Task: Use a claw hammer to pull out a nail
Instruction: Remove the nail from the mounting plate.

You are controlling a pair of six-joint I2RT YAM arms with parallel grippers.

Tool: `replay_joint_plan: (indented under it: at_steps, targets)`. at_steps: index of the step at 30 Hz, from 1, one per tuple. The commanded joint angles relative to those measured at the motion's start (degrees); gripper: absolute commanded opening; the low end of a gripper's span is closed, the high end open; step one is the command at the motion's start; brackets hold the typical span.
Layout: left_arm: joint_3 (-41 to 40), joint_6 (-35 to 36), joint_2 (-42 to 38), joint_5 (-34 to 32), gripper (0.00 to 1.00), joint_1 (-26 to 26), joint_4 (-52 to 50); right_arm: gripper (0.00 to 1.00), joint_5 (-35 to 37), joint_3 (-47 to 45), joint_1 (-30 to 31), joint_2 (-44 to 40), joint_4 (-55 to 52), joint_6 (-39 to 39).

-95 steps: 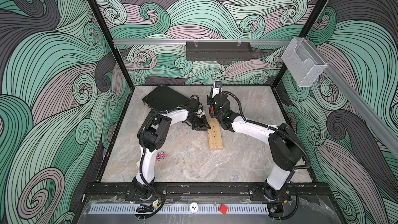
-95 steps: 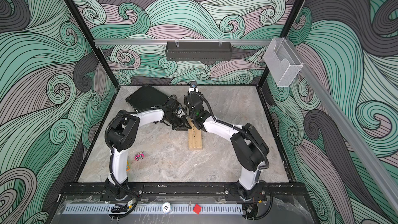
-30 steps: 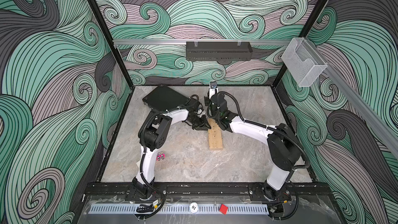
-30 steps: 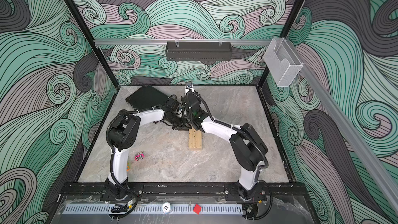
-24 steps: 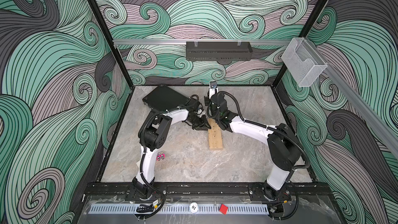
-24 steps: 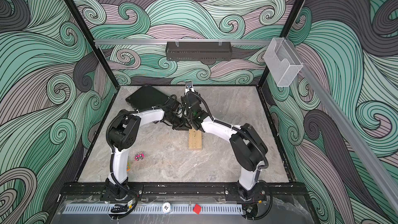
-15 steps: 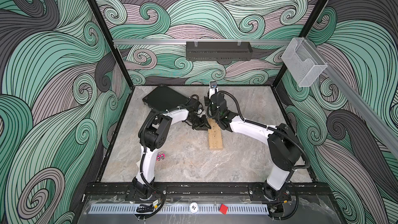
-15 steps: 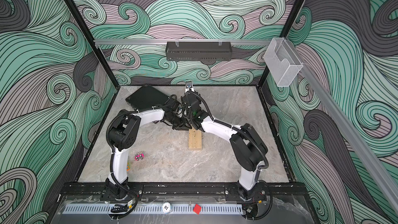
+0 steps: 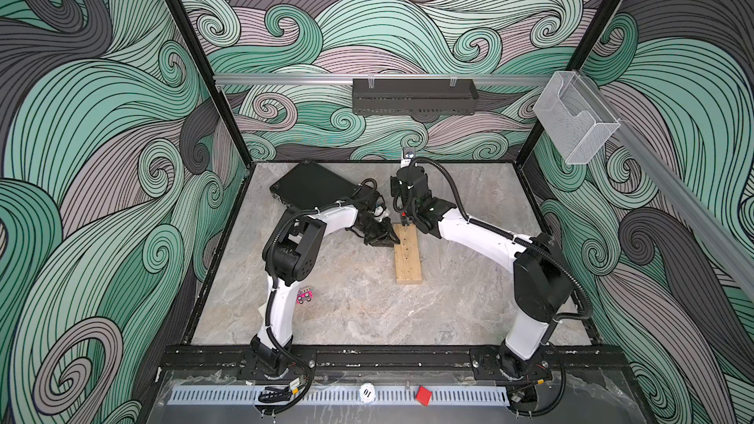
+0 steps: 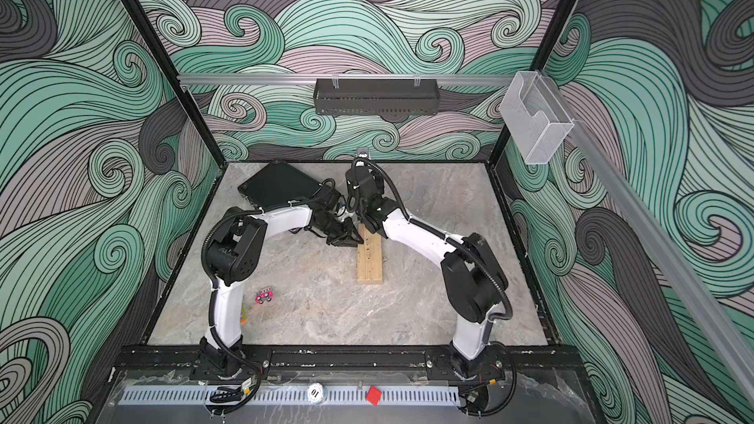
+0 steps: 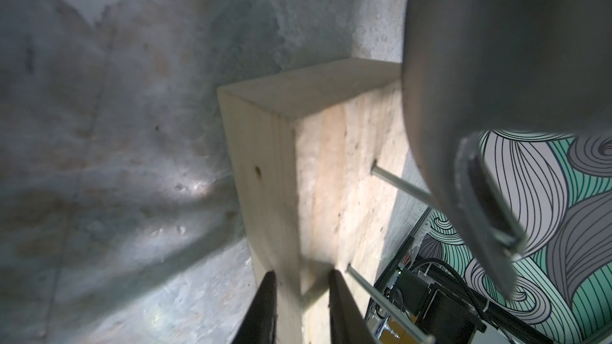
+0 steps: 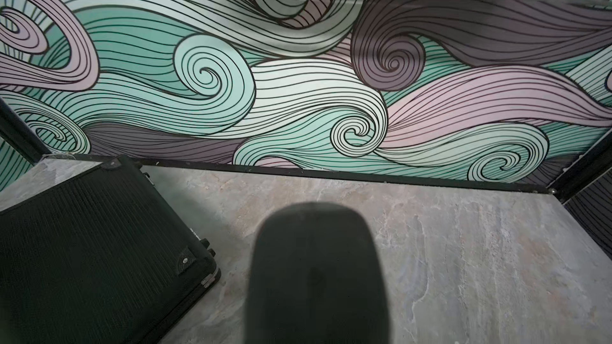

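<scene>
The left gripper (image 11: 301,279) has its fingers (image 11: 265,296) clamped across one long edge of the wooden block (image 11: 265,167), which lies flat on the marbled surface (image 9: 347,320). A nail (image 11: 364,284) stands out of the block's top face just beside those fingers. The claw hammer (image 11: 496,61) has its grey steel head over the block's far end and meets a second nail (image 11: 394,183); whether the claw is hooked under it is unclear. The right gripper (image 9: 402,205) is closed, apparently on the hammer's black handle. A black case (image 9: 314,187) lies near the back left corner.
</scene>
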Motion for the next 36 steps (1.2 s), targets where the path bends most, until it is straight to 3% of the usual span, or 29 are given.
replay_joint_plan:
  at_steps: [1, 22, 36]
  targets:
    - [-0.73, 0.66, 4.55, -8.1, 0.24, -0.54, -4.62, 0.0, -0.86, 3.99, -0.98, 0.94, -7.57, 3.14]
    - [-0.59, 2.72, 5.41, -14.94, 0.22, -0.89, -9.33, 0.0, -8.51, 30.13, -4.49, 14.59, -47.3, 11.1]
    - [0.16, 5.28, 6.07, -19.35, 0.21, -0.97, -12.36, 0.0, -13.94, 36.47, -5.7, 20.48, -55.78, 13.91]
